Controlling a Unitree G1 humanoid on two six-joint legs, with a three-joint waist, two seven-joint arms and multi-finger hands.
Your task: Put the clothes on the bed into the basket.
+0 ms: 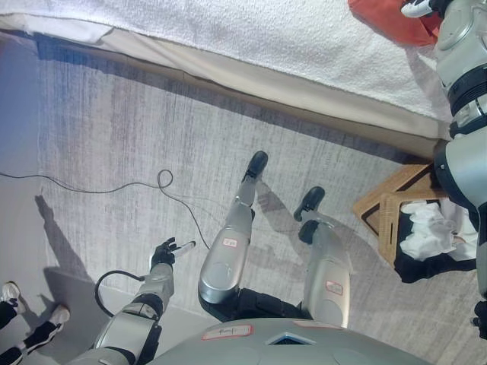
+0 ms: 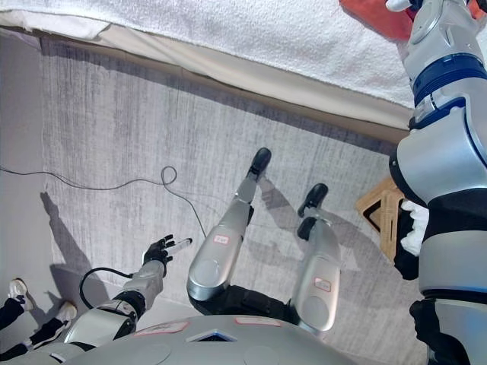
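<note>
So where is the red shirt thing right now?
The red cloth lies on the white bed, at the top right of both views, right by the robot's right hand, far from the wooden basket on the floor.

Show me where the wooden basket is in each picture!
Left eye view: the wooden basket sits at the right edge on the floor, with white and black clothes inside.
Right eye view: the same basket at the right edge, mostly hidden behind the robot's right arm.
Shared landmark: the orange cloth on the bed, top right.
</note>
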